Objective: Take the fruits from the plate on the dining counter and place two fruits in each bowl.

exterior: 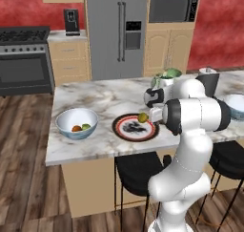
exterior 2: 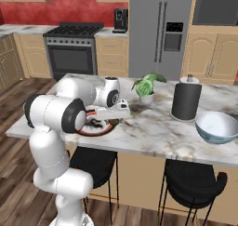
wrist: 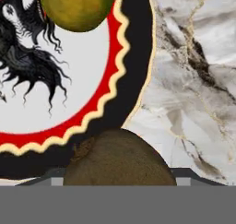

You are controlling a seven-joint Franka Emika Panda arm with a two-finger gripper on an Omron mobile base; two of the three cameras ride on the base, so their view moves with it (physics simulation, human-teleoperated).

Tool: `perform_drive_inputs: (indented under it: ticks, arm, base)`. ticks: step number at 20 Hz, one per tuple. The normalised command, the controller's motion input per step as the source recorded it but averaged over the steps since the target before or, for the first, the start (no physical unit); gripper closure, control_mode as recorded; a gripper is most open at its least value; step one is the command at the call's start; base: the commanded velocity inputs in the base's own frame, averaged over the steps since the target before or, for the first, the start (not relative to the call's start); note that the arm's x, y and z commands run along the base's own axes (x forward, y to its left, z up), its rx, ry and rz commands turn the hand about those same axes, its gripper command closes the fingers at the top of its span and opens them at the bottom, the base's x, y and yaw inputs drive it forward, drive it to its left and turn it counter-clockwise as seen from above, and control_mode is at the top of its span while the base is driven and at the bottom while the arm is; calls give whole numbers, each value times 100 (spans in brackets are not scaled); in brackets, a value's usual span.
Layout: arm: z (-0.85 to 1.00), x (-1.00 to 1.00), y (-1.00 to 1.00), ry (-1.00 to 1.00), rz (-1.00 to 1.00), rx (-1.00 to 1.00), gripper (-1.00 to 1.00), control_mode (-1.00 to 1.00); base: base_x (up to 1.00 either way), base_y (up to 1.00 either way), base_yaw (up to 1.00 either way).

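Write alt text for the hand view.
A dark brown fruit sits at the bottom, between the gripper tips, apparently held over the plate and its black rim. A yellow-green fruit lies on the plate's white centre, with the dining counter alongside.

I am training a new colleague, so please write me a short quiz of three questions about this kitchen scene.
1. True or false: one bowl holds an orange fruit and a green fruit.
2. Which lies on the plate? A orange fruit; B yellow-green fruit; C red fruit.
3. What sits between the fingers of the gripper?
Key: 1 true; 2 B; 3 a brown fruit.
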Motion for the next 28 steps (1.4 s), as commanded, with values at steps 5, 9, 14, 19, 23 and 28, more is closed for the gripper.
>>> perform_drive_inputs:
  ticks: [5,9,14,19,23,28]
  arm:
    - [0,0,0,0,0,0,100,100]
    - [0,0,0,0,0,0,100,100]
    - [0,0,0,0,0,0,100,100]
    - [0,0,0,0,0,0,100,100]
    - [0,0,0,0,0,0,100,100]
    - [0,0,0,0,0,0,100,100]
  base:
    - [0,-80,0]
    - [0,-60,0]
    - [0,-31,-4]
    - [4,-1,-4]
    - [22,0,-1]
    - [47,0,0]
